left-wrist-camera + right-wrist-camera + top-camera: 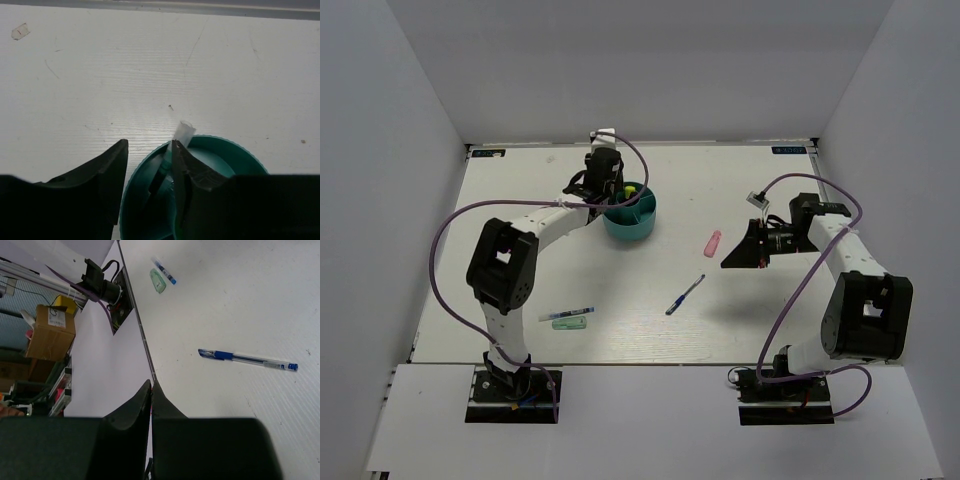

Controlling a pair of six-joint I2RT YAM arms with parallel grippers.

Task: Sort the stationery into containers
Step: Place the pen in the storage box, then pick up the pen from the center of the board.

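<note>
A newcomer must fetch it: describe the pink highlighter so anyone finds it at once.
Find the round teal organizer on the white table. To its right, lying alone, is the pink highlighter. It is short and stubby; the blue pen nearby is long and thin.

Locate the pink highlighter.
Top view: the pink highlighter lies right of centre, between the teal organizer and the right gripper, beyond the blue pen.

In the left wrist view, the teal organizer [222, 147] ran off the bottom edge, its lower part hidden behind the fingers [200, 190] of the left gripper [150, 144]. From above, the pens inside it [631, 191] were too small to identify.
</note>
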